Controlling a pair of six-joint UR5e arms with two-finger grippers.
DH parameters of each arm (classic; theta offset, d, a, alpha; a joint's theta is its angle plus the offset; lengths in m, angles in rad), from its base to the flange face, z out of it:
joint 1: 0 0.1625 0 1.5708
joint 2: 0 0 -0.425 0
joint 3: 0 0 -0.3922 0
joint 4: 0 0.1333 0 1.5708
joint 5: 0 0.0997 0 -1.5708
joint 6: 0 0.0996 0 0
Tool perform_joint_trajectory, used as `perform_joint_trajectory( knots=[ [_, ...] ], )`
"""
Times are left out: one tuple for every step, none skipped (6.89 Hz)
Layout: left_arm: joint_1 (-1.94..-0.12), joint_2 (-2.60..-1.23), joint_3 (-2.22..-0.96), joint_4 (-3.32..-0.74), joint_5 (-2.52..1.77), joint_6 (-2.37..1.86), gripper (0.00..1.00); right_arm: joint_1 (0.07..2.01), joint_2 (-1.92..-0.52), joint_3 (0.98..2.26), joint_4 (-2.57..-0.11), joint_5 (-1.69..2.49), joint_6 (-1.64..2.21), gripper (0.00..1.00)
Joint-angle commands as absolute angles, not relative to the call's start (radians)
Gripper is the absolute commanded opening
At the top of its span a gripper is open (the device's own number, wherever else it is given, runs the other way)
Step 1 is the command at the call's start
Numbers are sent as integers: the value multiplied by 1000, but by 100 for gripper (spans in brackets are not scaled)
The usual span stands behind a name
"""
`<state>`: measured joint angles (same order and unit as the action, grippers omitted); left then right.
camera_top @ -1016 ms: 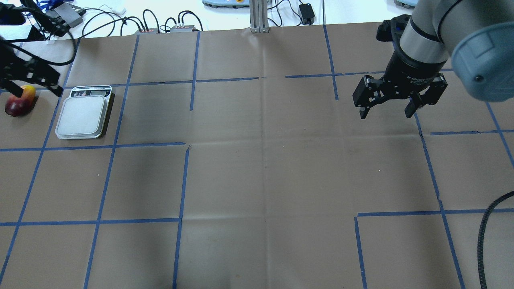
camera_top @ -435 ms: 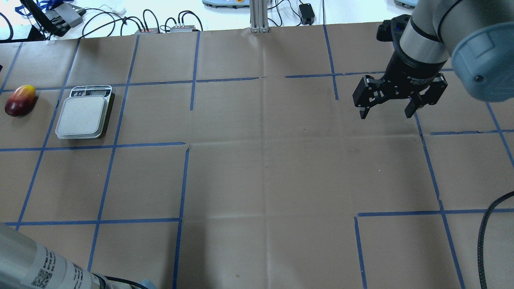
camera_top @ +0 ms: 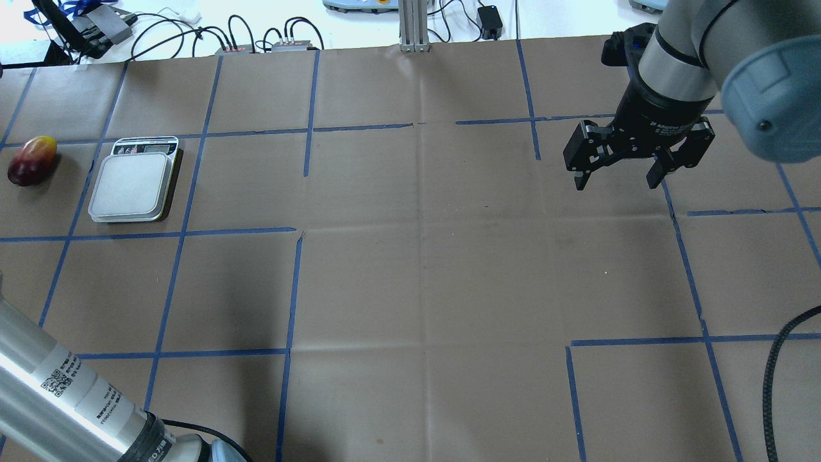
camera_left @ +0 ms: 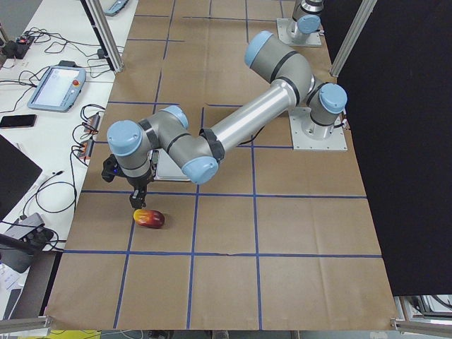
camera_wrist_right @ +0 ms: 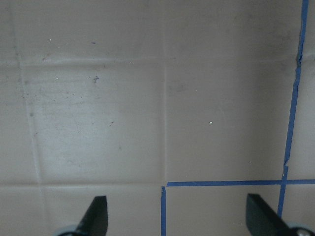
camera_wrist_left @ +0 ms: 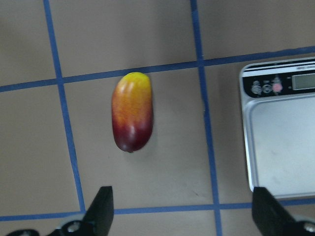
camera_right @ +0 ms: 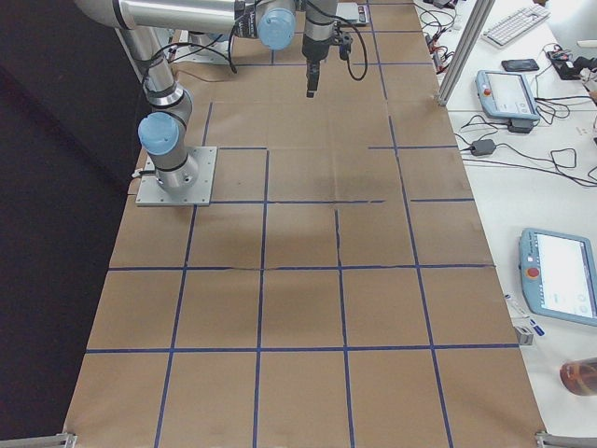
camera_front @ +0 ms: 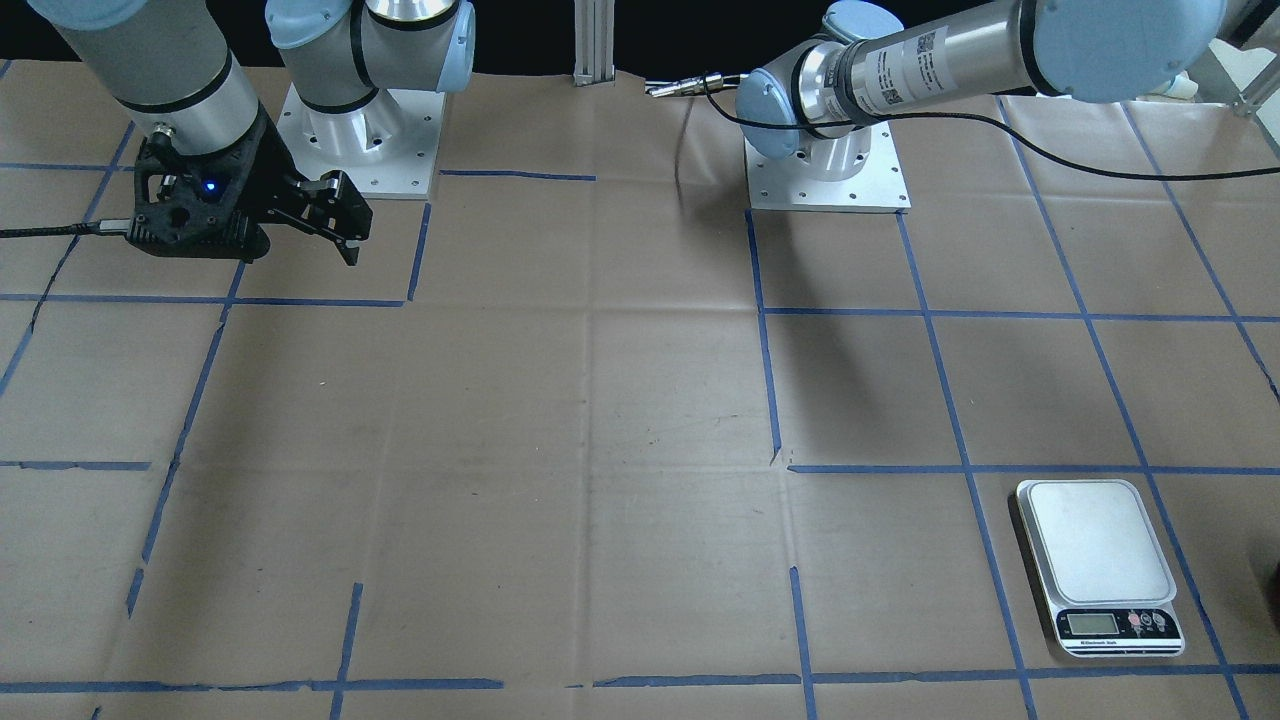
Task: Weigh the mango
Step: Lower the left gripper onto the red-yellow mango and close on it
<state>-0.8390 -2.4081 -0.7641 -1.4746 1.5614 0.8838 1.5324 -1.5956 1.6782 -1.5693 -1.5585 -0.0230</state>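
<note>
The mango (camera_top: 32, 160), dark red at one end and yellow at the other, lies on the brown paper just left of the scale (camera_top: 131, 186). It also shows in the left wrist view (camera_wrist_left: 132, 112) and the exterior left view (camera_left: 149, 218). The scale's platform (camera_wrist_left: 283, 142) is bare. My left gripper (camera_wrist_left: 183, 211) is open and empty, and hovers above the mango without touching it; it also shows in the exterior left view (camera_left: 139, 200). It is out of the overhead view. My right gripper (camera_top: 616, 179) is open and empty, far to the right above bare paper (camera_wrist_right: 179, 216).
The table is covered in brown paper with a grid of blue tape (camera_top: 295, 289). My left arm's silver link (camera_top: 64, 398) crosses the near left corner. Cables and boxes (camera_top: 256, 38) lie beyond the far edge.
My left gripper, which hung over the mango at the left edge, has left the overhead view, and the arm's link has come in at the bottom left. Mango, scale and right arm have not moved.
</note>
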Motion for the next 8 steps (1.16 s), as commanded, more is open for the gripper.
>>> perform_joint_trajectory(
  knots=[
    [-807, -2468, -739, -1486, 1542, 925, 100, 1532, -1595, 1678, -1569, -1559, -23, 100],
    [-804, -2511, -726, -1483, 1537, 925, 100, 1532, -1595, 1678, -1569, -1559, -23, 100],
    [-805, -2545, -721, -1470, 1534, 923, 99, 1532, -1595, 1678, -1569, -1559, -23, 100],
    [-807, -2563, -726, -1468, 1505, 911, 99, 1532, -1595, 1678, -1569, -1559, -23, 100],
    [-808, -2589, -721, -1459, 1505, 910, 99, 1532, -1595, 1678, -1569, -1559, -23, 100],
    [-811, -2617, -722, -1404, 1505, 902, 99, 1532, -1595, 1678, -1569, -1559, -23, 100],
    [-816, -2637, -723, -1378, 1505, 900, 99, 1532, -1595, 1678, -1569, -1559, -23, 100],
    [-821, -2646, -723, -1373, 1503, 900, 99, 1532, -1595, 1678, -1569, -1559, -23, 100]
  ],
)
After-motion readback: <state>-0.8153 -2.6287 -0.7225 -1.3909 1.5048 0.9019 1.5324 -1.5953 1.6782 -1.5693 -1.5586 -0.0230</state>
